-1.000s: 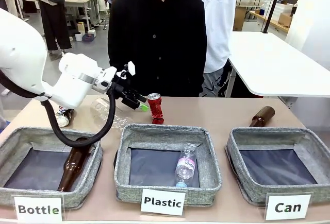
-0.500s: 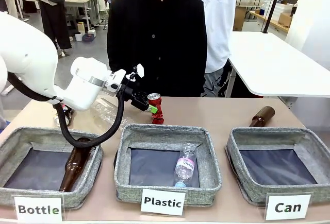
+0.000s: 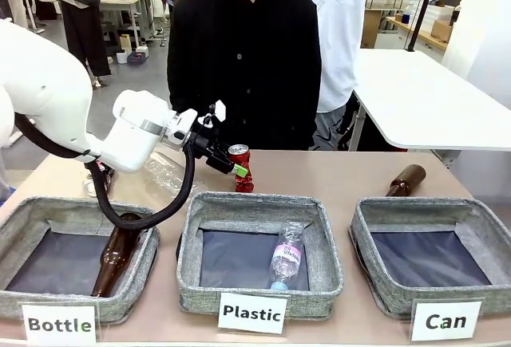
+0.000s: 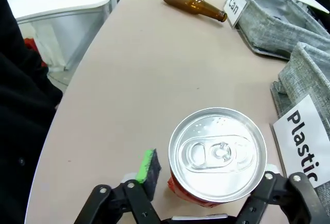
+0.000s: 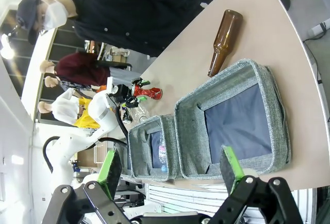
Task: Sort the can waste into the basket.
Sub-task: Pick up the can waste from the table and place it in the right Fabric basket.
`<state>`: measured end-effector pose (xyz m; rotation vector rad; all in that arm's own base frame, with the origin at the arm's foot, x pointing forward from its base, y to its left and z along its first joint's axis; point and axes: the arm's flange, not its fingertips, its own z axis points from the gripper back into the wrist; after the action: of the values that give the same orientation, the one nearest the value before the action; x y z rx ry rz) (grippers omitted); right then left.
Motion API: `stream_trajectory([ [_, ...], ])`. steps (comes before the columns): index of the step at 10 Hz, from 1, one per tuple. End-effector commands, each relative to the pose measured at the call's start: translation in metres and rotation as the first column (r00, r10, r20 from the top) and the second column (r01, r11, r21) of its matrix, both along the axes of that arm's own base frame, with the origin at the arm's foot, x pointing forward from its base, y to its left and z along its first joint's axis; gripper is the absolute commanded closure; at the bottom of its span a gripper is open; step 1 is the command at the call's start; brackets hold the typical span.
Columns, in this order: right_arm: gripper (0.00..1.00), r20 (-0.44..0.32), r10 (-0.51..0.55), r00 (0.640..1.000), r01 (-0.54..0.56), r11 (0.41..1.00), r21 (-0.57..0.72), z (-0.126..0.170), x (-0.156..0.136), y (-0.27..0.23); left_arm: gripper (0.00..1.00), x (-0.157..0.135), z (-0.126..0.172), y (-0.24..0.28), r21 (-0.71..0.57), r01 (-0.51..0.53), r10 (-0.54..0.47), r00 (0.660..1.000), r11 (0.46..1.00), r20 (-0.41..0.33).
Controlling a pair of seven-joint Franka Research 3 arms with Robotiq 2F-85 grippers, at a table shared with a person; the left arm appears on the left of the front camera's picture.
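Left gripper (image 3: 229,160) is at the far side of the tabletop (image 3: 335,178), right by the red can (image 3: 240,168). From the left wrist view, this gripper (image 4: 208,172) has its two fingers spread, one on each side of the red can (image 4: 217,154). The green pad (image 4: 148,165) on one side is just beside the can with a small gap. The other finger (image 4: 270,183) is very close to the can, and I cannot tell if it touches. The can stands up on the tabletop with its shiny silver top facing the camera. It is not lifted.

Right gripper (image 5: 170,170) is wide open and holds nothing. It hangs up high over the tabletop, with the grey basket (image 5: 275,112) under it.

That basket (image 3: 375,279) has a white sign (image 3: 445,321) that says "Can". It sits at the right end of the row, well apart from the red can, and only its dark liner shows inside. A brown bottle (image 3: 407,179) lies on the tabletop just behind it.

The middle basket (image 3: 255,202), signed "Plastic", has a clear bottle (image 3: 287,256) in it. The basket (image 3: 72,208) signed "Bottle" has a brown bottle (image 3: 116,255) in it. Another clear bottle (image 3: 164,174) lies on the tabletop behind the left arm.

A person in black (image 3: 243,60) stands at the far side.
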<state>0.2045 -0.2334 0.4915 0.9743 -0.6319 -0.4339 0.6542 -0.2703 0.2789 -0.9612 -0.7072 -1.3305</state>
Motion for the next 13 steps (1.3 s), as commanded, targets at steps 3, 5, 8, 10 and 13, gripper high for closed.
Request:
stream_trajectory([
  [3,0.00,0.035,0.008,0.999,-0.008,1.000,0.003,0.001,0.001,-0.002,0.76,0.001,-0.001,0.001,-0.031,0.041,-0.040,0.999,0.999,0.026],
  [5,0.00,0.035,0.008,0.999,-0.008,1.000,0.003,0.001,0.001,-0.002,1.00,0.001,-0.001,0.001,-0.034,0.046,-0.045,0.999,0.998,0.030],
  [8,0.00,0.035,0.008,0.999,-0.008,1.000,0.003,0.001,0.001,-0.002,1.00,0.001,0.004,0.006,-0.046,0.041,-0.040,0.999,0.998,0.034],
  [10,0.00,0.035,0.008,0.999,-0.008,1.000,0.003,0.001,0.001,-0.002,1.00,-0.007,0.017,0.015,-0.068,0.052,-0.051,0.998,0.996,0.022],
  [13,0.00,0.035,0.008,0.999,-0.008,1.000,0.003,0.001,0.001,-0.002,1.00,-0.067,0.088,0.070,-0.095,0.102,-0.110,0.991,0.990,-0.076],
])
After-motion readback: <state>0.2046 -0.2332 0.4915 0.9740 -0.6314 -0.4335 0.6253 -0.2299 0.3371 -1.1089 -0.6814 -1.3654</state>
